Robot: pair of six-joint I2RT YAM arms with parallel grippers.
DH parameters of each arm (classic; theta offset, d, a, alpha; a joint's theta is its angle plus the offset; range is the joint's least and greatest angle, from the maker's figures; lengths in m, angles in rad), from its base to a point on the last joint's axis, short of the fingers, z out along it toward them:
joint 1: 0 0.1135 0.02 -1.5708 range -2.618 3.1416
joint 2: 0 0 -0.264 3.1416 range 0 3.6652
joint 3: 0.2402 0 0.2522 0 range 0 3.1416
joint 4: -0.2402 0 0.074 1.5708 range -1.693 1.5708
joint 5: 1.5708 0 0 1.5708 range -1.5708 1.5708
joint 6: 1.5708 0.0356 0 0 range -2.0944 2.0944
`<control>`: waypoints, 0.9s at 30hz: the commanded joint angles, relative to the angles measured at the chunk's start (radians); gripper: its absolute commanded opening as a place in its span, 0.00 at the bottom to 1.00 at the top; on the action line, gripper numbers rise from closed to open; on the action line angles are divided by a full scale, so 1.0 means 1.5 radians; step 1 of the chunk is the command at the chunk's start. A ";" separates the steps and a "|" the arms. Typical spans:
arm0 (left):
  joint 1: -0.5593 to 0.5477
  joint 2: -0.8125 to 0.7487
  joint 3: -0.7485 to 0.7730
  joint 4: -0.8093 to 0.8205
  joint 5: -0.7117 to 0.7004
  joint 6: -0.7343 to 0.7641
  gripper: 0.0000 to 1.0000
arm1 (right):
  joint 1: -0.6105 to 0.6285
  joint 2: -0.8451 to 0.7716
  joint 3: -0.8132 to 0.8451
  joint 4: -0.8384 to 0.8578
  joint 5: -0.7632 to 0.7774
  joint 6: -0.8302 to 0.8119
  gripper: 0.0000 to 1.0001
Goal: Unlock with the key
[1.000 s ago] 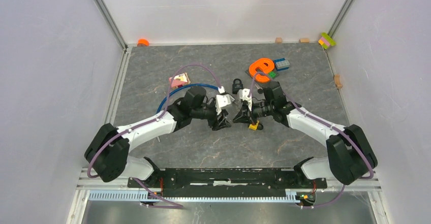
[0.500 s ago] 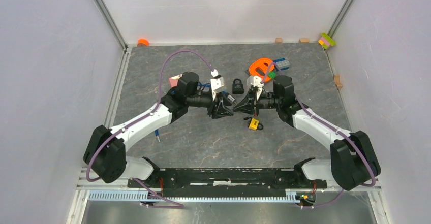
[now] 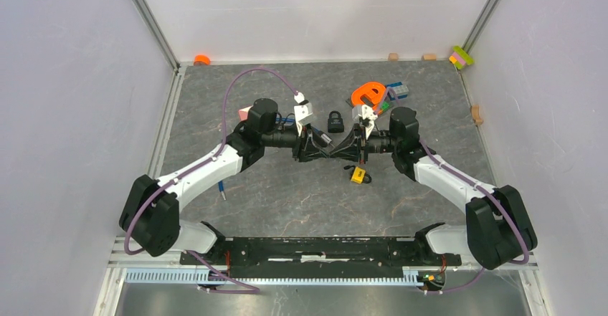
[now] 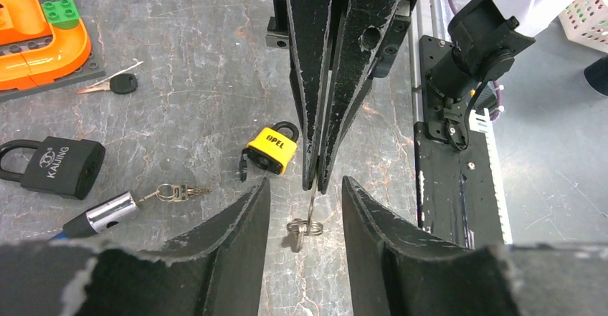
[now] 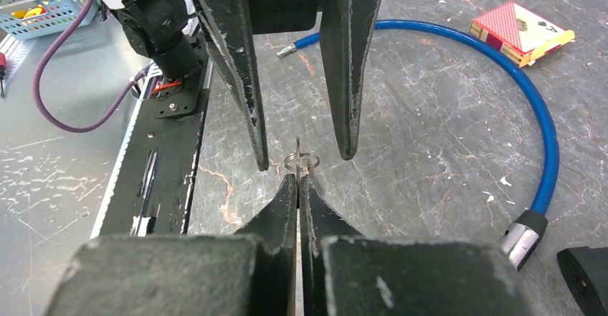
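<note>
The right gripper (image 5: 297, 187) is closed on the key (image 4: 301, 228); the left gripper (image 4: 305, 205) stands half open around it.

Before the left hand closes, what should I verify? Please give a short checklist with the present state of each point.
1. Right hand shut on the key: ok.
2. Left hand open, one finger on each side of the key: ok.
3. Key roughly centred between the left fingers: ok.
4. Yellow padlock on the table, apart from both hands: ok.
5. Which lock this key fits, the yellow padlock or the black padlock: cannot tell.
</note>
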 commanded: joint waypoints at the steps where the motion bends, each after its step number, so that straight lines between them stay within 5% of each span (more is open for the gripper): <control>1: 0.005 0.004 0.003 0.035 0.036 -0.031 0.47 | -0.005 -0.018 -0.006 0.041 -0.017 0.021 0.00; 10: 0.005 0.021 -0.005 0.037 0.072 -0.036 0.37 | -0.021 -0.018 -0.025 0.094 -0.022 0.067 0.00; 17: 0.005 0.033 -0.002 0.039 0.067 -0.036 0.40 | -0.025 -0.018 -0.031 0.109 -0.027 0.082 0.00; 27: 0.005 0.034 -0.002 0.055 0.066 -0.066 0.23 | -0.026 -0.010 -0.037 0.111 -0.026 0.081 0.00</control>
